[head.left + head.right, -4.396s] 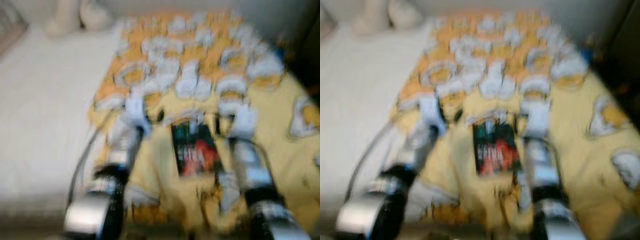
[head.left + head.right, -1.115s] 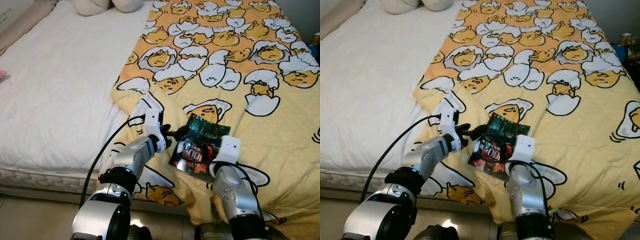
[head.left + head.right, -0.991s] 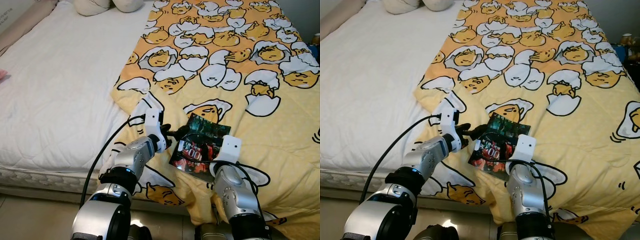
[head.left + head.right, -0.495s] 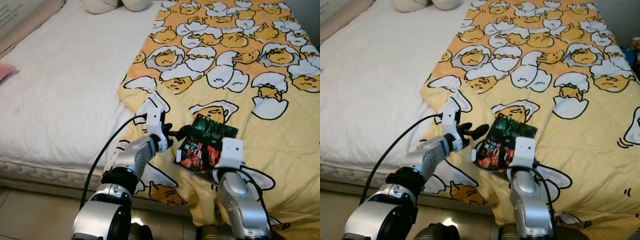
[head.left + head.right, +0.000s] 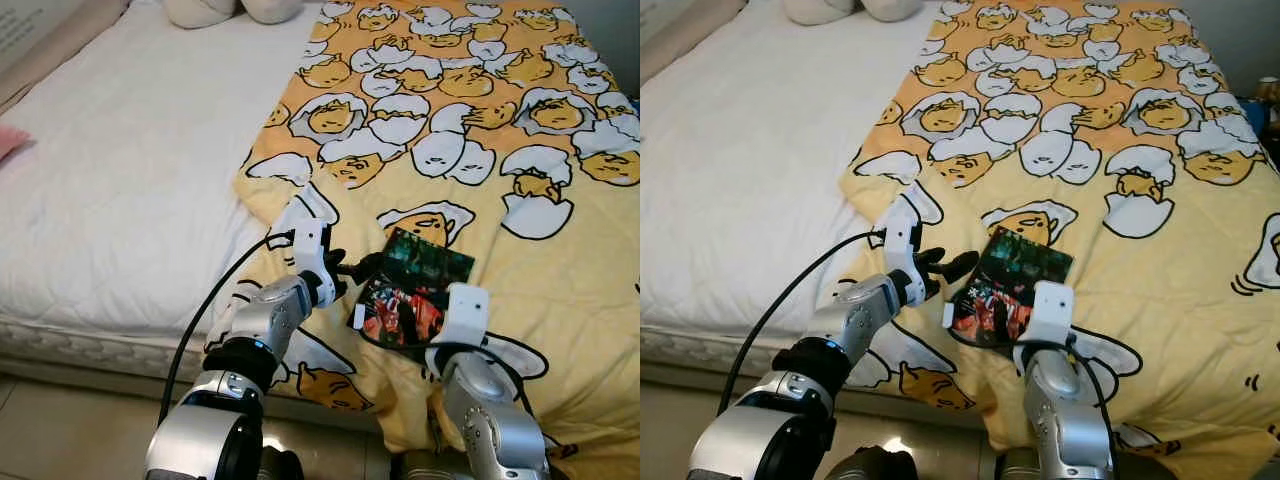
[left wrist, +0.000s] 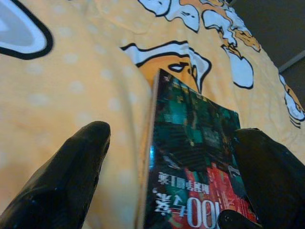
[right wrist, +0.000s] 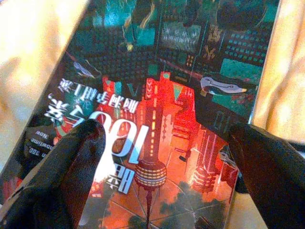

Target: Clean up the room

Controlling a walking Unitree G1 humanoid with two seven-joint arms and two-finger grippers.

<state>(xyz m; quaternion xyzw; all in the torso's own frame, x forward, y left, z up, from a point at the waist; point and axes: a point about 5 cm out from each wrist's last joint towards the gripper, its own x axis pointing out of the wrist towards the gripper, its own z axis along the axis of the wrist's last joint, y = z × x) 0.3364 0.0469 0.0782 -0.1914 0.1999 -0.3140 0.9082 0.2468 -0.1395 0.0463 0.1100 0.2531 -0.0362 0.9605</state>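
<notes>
A glossy teal-and-red paperback book (image 5: 410,290) lies on the yellow egg-patterned blanket (image 5: 520,260) near the bed's edge. The left gripper (image 6: 162,181) has jaws apart, straddling the book's spine edge. The right gripper (image 7: 162,157) hovers over the cover, jaws spread wide.

Book (image 6: 190,157): dark teal and red cover, white print, lying on yellow blanket (image 6: 71,71) with egg cartoon figures. Left gripper (image 6: 176,176): black fingers (image 6: 66,181) spread wide, one off the book's edge, other over cover
</notes>
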